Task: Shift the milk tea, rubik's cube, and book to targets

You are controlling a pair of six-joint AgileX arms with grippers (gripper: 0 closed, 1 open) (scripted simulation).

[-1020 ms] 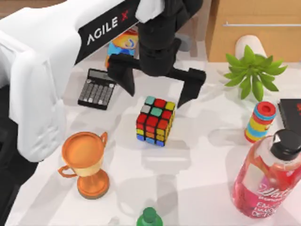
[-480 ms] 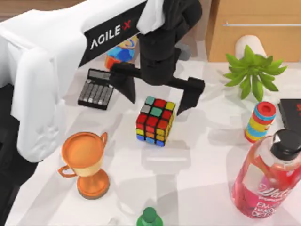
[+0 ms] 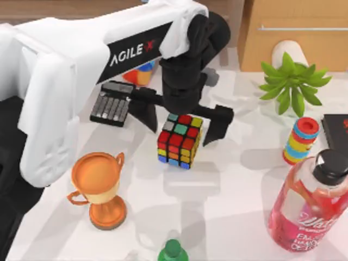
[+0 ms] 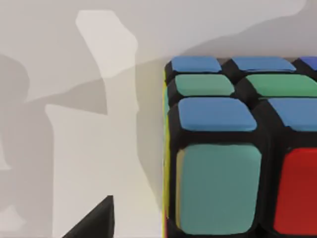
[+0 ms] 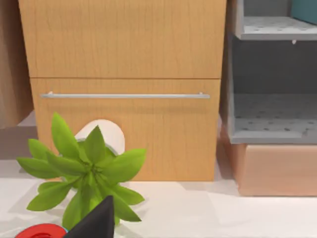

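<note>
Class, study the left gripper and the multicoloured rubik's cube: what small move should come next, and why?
Probably lower a little more, then close. The left gripper is open, one finger on each side of the black-framed, multicoloured rubik's cube on the white table, not touching it, fingertips beside the cube's upper part.

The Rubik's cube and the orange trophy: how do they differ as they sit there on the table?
The Rubik's cube is a boxy block of many coloured stickers in a black frame; the trophy is one orange colour, a round cup with two handles on a stem and a base. The cube sits mid-table between the open fingers of the left gripper; the trophy stands apart toward the table's left, with nothing around it. Both rest upright on the white table.
</note>
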